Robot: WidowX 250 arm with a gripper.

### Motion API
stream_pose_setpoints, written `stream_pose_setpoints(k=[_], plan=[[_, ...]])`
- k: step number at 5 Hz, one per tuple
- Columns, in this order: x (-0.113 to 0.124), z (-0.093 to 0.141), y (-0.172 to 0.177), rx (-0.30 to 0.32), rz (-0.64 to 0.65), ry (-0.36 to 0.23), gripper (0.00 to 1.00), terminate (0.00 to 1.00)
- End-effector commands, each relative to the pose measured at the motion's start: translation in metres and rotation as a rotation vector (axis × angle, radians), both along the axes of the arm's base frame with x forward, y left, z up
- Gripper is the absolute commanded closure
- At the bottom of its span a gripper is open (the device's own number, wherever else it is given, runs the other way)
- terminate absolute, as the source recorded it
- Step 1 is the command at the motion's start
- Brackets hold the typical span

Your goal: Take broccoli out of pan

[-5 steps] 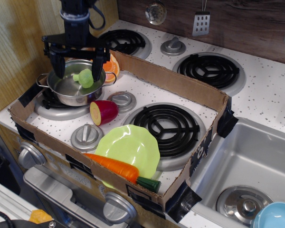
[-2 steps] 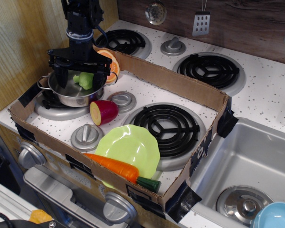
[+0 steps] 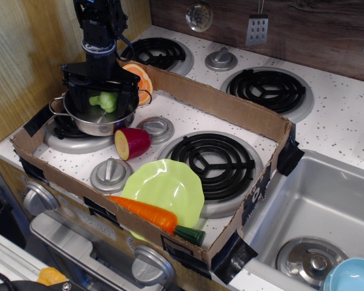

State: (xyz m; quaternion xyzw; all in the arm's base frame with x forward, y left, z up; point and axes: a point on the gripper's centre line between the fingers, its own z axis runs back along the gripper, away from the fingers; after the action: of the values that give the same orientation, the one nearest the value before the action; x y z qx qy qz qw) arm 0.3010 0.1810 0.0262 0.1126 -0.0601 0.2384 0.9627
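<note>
A shallow cardboard tray [image 3: 230,106] is the largest container here, spreading away from the jaws toward the camera and to the camera's right. It covers a toy stove top [image 3: 327,121] and holds the pan [image 3: 97,118], one lime-green plate [image 3: 164,188], one carrot [image 3: 147,213] and one purple-red toy vegetable [image 3: 132,143]. An orange slice [image 3: 139,79] sits just behind the jaws, at the tray's back wall.

A sink [image 3: 327,206] lies well off to the camera's right of the jaws, with a metal lid [image 3: 312,260] in its basin and a light blue bowl [image 3: 352,276] at the lower corner.

The pan sits around the jaws' tips, on the near left burner. It holds one broccoli [image 3: 105,100], the only thing visible inside it, lying toward the pan's rear half.

The gripper [image 3: 101,97] hangs at a slight tilt over the pan. Its jaws are spread wide, one finger on each side of the broccoli, with their tips down inside the pan, below its rim. The broccoli sits between them, and no contact shows clearly on either side; the jaws are not clamped on it.

The plate lies below the jaws toward the camera, well apart from them, with the carrot across its near edge. The purple-red vegetable lies just outside the pan, on the side nearer the camera.

Four coil burners show, and three round knobs between them.
</note>
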Motion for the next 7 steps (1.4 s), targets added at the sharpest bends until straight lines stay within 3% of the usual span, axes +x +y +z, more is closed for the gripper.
stream_pose_setpoints(k=[1,3,5,6,7], plan=[[0.002,0.014,0.01,0.017,-0.002,-0.046,1.0,0.0],[-0.006,0.021,0.01,0.044,-0.026,-0.051,1.0,0.0],[-0.018,0.051,0.006,0.092,-0.013,-0.034,1.0,0.0],[-0.021,0.064,0.0,0.083,0.014,-0.026,1.0,0.0],[-0.016,0.069,-0.01,0.021,0.022,-0.035,1.0,0.0]])
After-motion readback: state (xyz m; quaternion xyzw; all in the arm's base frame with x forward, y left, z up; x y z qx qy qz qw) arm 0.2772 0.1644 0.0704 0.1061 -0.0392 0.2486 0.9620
